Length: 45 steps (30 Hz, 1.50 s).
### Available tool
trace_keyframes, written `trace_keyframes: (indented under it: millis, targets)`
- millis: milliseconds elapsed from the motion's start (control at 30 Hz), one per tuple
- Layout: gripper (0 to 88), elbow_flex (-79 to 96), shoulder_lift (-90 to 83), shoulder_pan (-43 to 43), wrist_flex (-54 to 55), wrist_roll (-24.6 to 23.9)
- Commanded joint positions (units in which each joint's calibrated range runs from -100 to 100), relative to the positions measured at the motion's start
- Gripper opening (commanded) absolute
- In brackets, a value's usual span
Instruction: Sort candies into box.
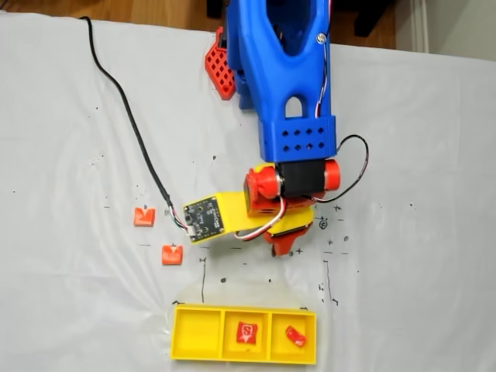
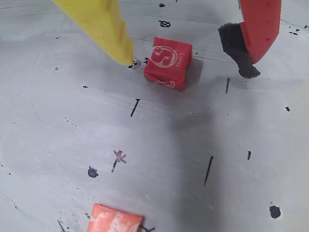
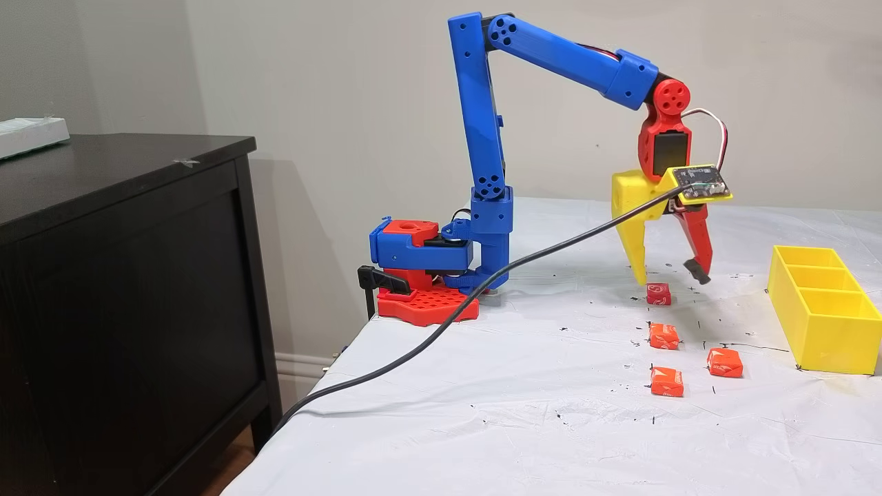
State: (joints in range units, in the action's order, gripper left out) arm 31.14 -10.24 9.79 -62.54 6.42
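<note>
In the wrist view the red candy (image 2: pixel 167 63) lying on the white table cover (image 2: pixel 145 145) bears a large white "S" in a ring; smaller lettering runs along its edge but is too fine to read. The gripper (image 2: pixel 188 58) stands open around it: the yellow finger (image 2: pixel 104 29) has its tip just beside the candy, and the red finger (image 2: pixel 258 29) with its black pad is well apart on the other side, neither touching it. An orange candy (image 2: pixel 115 220) with faint white print lies nearer the bottom edge. A fixed view from above shows the yellow box (image 1: pixel 244 335) below the gripper, with a candy in the middle compartment (image 1: pixel 247 332) carrying the same white "S" and another (image 1: pixel 295 335) in the right compartment, the left one bare. The side fixed view instead hides the box's contents, and shows three orange candies (image 3: pixel 665 336) (image 3: pixel 667 381) (image 3: pixel 725 362) between the red candy and the table's near edge.
</note>
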Motion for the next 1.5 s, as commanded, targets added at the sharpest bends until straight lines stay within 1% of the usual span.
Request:
trace_keyframes:
  millis: [0, 300, 667, 833, 900, 1067, 1133, 1267, 1467]
  targets:
    - [27.8, -0.05, -0.96, 0.53, 0.12, 0.1]
    - [29.0, 1.68, -0.11, 1.17, 1.1, 0.2]
    - [27.5, 2.77, 4.3, 2.34, 6.75, -0.29]
    - [26.6, 2.86, 4.98, 2.25, 7.4, -0.59]
    - [23.6, 3.14, 4.64, 2.25, 7.57, -0.59]
    - [12.3, 4.41, 3.71, 2.07, 8.79, -0.59]
    - [2.7, 4.77, 2.77, 1.89, 9.78, -0.88]
    - [0.2, 4.77, 0.48, 0.99, 10.6, -1.42]
    - [0.2, 1.86, -9.36, -1.37, 9.12, -0.68]
